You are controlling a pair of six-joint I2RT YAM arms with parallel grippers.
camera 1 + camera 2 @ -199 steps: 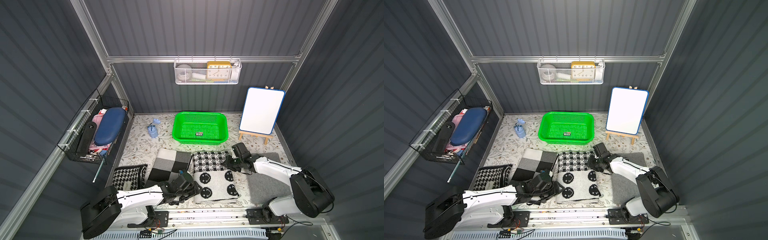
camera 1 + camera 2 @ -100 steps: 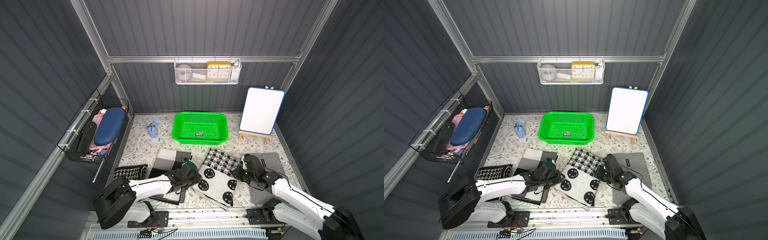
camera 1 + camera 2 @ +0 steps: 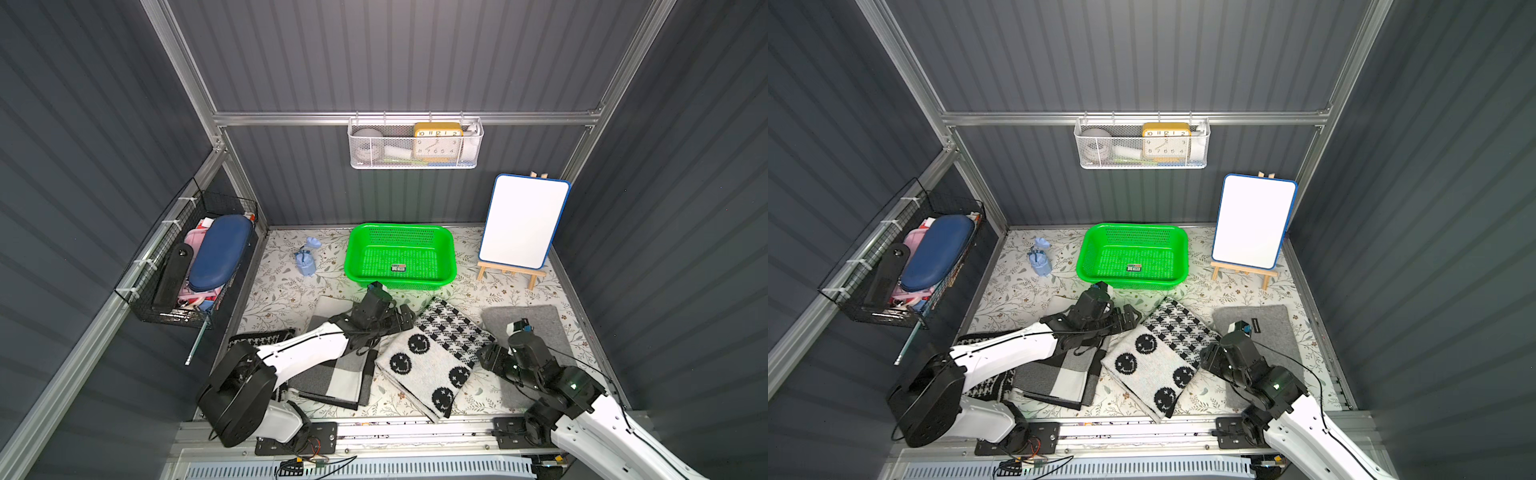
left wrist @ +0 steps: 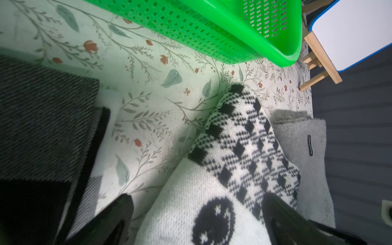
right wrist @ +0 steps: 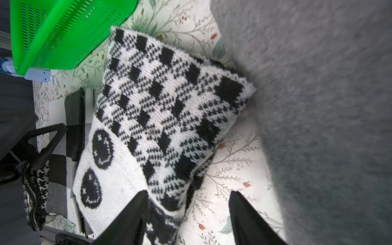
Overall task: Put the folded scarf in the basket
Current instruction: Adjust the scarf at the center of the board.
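Basket (image 3: 374,262): bright green, perforated. Folded scarf (image 3: 436,357): white knit, black smiley faces, one half black-and-white check (houndstooth-like). Neighbouring scarf (image 3: 330,374): grey, black, white blocks. Mat (image 3: 536,320): plain grey. Table cover (image 3: 282,291): pale, leaf-and-flower print.

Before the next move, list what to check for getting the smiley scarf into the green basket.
1. Basket free of other items, only a small label inside: ok.
2. Scarf folded, lying skewed in front of the basket: ok.
3. Left gripper open, jaws astride the scarf's edge: ok.
4. Right gripper open at the scarf's corner: ok.
5. Scarf gripped by either gripper: not ok.
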